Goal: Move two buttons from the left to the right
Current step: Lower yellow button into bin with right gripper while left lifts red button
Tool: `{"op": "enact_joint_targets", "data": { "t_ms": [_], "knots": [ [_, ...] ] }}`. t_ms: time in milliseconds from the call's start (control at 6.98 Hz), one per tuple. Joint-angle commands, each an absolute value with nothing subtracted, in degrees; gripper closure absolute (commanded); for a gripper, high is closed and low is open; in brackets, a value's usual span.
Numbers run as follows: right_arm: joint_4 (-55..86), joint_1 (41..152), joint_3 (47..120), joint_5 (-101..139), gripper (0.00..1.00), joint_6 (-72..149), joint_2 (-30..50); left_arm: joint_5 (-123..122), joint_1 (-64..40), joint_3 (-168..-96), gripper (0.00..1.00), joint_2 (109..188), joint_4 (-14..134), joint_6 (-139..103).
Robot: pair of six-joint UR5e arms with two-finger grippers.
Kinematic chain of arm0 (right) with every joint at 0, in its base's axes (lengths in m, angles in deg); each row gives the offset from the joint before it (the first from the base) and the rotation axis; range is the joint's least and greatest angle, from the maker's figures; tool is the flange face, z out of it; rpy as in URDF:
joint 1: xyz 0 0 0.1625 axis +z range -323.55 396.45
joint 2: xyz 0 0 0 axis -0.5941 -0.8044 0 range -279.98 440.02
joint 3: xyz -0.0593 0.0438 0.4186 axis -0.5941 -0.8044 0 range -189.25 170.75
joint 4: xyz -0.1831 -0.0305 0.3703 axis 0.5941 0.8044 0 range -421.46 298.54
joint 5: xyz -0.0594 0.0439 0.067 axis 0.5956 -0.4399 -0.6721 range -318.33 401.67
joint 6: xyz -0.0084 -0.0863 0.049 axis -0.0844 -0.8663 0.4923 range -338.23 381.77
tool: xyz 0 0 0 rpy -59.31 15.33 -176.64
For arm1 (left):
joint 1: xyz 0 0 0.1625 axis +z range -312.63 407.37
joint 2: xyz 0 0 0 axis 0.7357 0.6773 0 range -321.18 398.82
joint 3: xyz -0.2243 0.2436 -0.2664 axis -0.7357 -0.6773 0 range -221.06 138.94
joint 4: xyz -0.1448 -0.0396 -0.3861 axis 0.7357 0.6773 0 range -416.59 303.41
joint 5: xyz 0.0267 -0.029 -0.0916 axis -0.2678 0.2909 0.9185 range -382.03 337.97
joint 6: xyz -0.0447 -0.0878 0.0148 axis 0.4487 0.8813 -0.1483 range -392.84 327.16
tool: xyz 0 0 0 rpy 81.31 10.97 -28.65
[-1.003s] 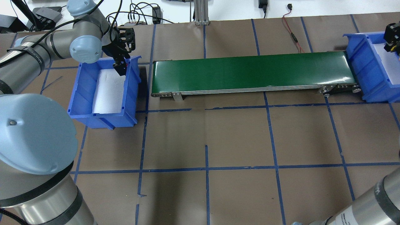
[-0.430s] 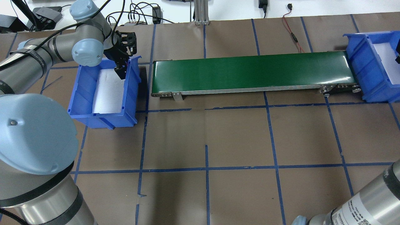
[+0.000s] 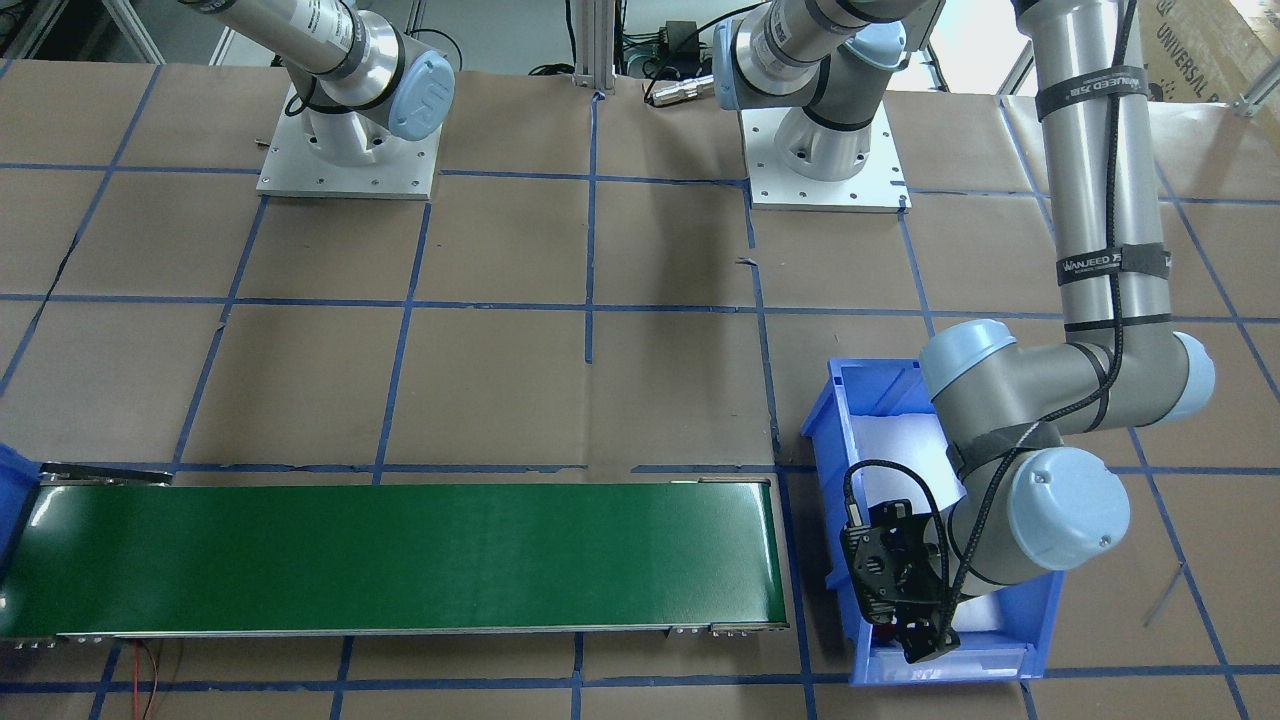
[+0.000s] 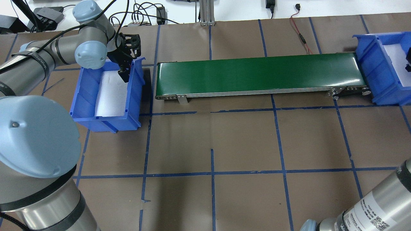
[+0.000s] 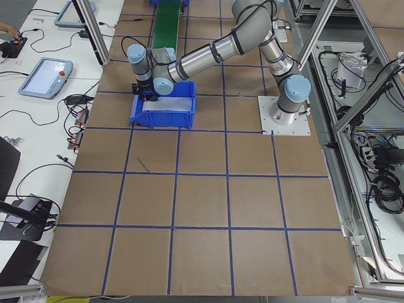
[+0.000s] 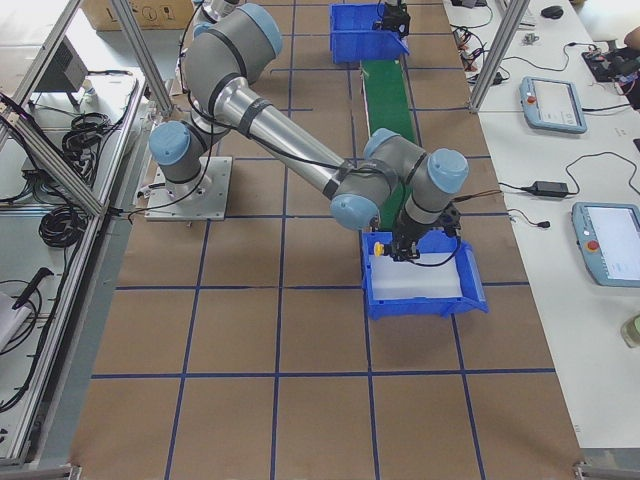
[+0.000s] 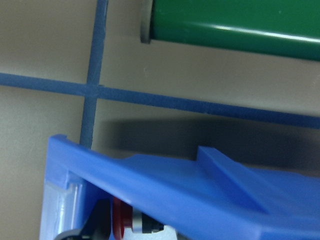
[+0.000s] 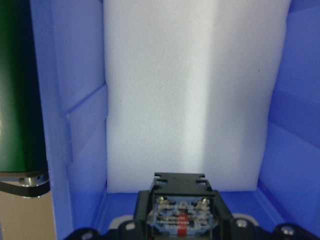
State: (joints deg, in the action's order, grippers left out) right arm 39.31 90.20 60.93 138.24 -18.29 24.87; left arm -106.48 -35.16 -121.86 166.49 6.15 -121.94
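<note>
Snagging threatens you: left hand (image 4: 123, 75), open over the red button (image 7: 118, 225) low in the bin (image 4: 84, 93) at the left end of the desk (image 4: 244, 138), may clip its wall (image 4: 136, 80); right hand (image 6: 404, 254) pinches the yellow button (image 6: 378, 247) at the right end.

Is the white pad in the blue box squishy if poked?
Probably: the white pad looks like matte foam, so it should dent, and it is likely very light. It fits the blue box wall to wall, so it shouldn't slide much.

There were two robot arms (image 3: 1095, 180), two blue bins (image 4: 84, 96) and one green conveyor belt (image 4: 260, 72). One yellow-capped button (image 6: 378, 247) and one red-capped button (image 7: 119, 221) showed, two in all.
</note>
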Motion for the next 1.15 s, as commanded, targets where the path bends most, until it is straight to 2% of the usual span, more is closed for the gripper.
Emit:
{"op": "enact_joint_targets", "data": {
  "t_ms": [0, 430, 573, 1003],
  "knots": [
    [41.2, 90.0, 61.3, 138.0, 0.92, -18.4, 26.8, -106.1, -35.2, -121.8, 0.02, 166.6, 6.1, -122.3],
    [43.8, 90.0, 61.2, 138.0, 0.92, -18.4, 29.6, -106.2, -35.1, -121.8, 0.59, 166.6, 5.9, -122.8],
    [44.8, 90.0, 61.2, 138.0, 0.92, -18.4, 30.3, -106.3, -35.0, -121.7, 0.63, 166.5, 5.9, -122.8],
    [46.1, 90.1, 61.0, 138.0, 0.91, -18.3, 32.3, -106.7, -34.7, -121.5, 0.64, 164.6, 6.4, -122.8]
  ]
}}
